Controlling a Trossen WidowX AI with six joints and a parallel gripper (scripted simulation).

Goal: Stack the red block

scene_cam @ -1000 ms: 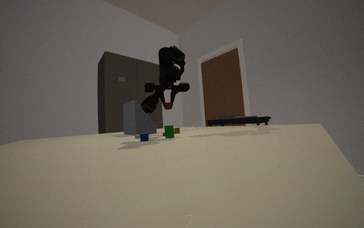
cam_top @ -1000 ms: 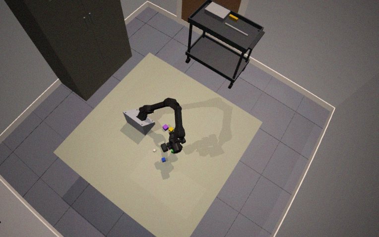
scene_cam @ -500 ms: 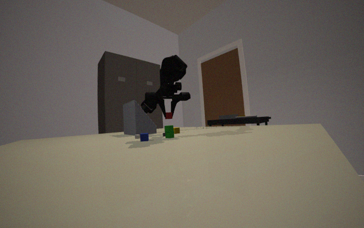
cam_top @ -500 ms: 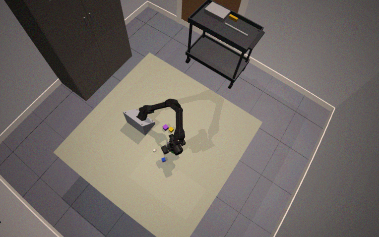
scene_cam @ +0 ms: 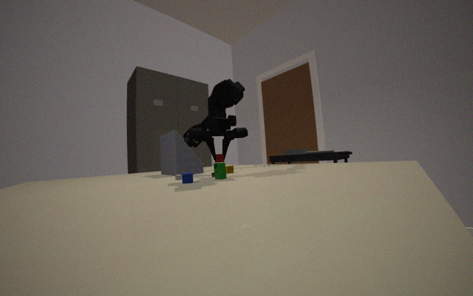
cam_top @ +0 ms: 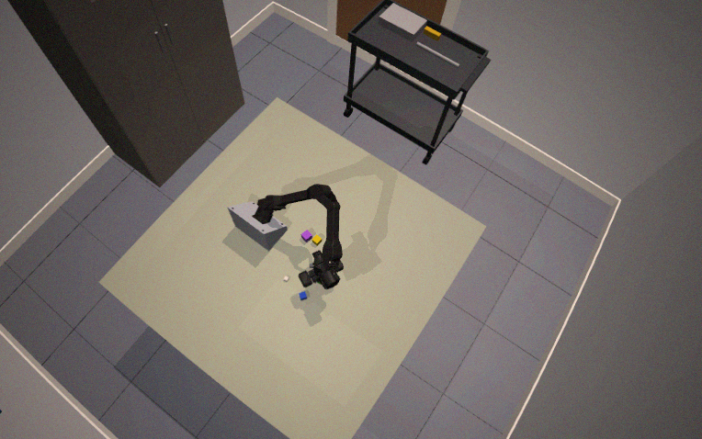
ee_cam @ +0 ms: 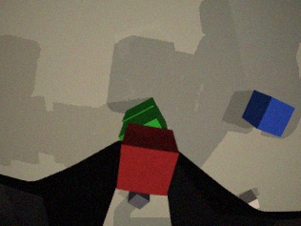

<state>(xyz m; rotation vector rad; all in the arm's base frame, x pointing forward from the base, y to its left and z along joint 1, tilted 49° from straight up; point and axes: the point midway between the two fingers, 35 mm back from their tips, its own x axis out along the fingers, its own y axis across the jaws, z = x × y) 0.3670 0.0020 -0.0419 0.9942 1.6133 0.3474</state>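
My gripper (scene_cam: 219,159) (ee_cam: 146,152) is shut on the red block (scene_cam: 219,157) (ee_cam: 147,169), with one finger on each side of it. The green tower (scene_cam: 220,171) (ee_cam: 139,110) is two green blocks, one on the other, standing upright on the mat. In the exterior view the red block hangs just above the tower, with a thin gap between them. In the wrist view the red block hides part of the tower's top, so how well they line up is hard to tell. In the top view the arm hides the red block and nearly all of the tower.
A blue block (cam_top: 302,295) (scene_cam: 187,178) (ee_cam: 279,116) and a small white block (cam_top: 286,278) (ee_cam: 253,203) lie near the tower. A small grey block (ee_cam: 139,200) lies close behind it. A purple block (cam_top: 306,235) and a yellow block (cam_top: 316,239) (scene_cam: 229,169) lie nearer the grey arm base (cam_top: 268,238) (scene_cam: 174,153).
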